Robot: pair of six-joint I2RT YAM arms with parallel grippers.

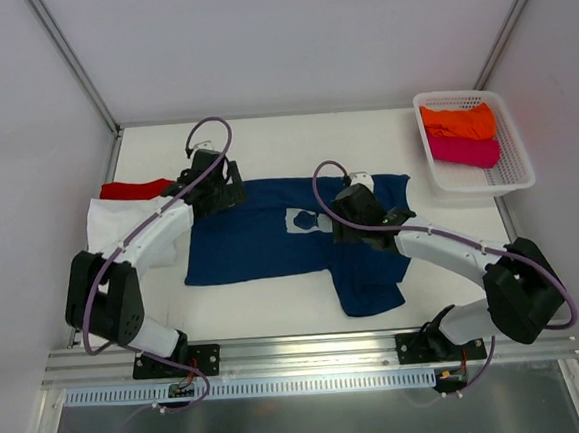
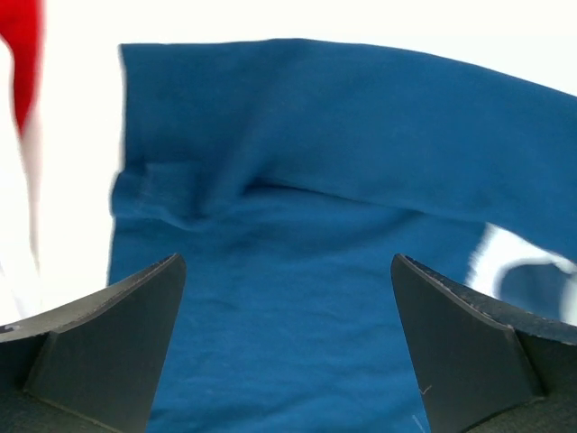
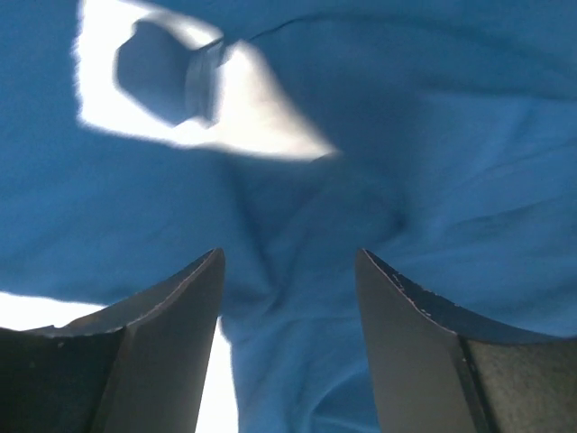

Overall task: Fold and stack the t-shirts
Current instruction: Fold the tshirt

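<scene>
The navy blue t-shirt [image 1: 261,241] lies spread on the table with its white chest print [image 1: 305,218] facing up and one part hanging toward the front right. My left gripper [image 1: 217,190] is open above the shirt's upper left edge; blue cloth [image 2: 297,298] fills the space between its fingers. My right gripper [image 1: 348,215] is open above the shirt beside the print; creased blue cloth [image 3: 297,271] lies under it, the print [image 3: 252,126] just beyond. A red t-shirt [image 1: 135,190] and a white t-shirt [image 1: 120,225] lie at the left. Orange [image 1: 458,122] and magenta [image 1: 462,151] t-shirts sit folded in the basket.
A white mesh basket [image 1: 519,158] stands at the back right corner. Metal frame posts and white walls enclose the table. The arm bases are bolted to a rail [image 1: 300,351] at the near edge.
</scene>
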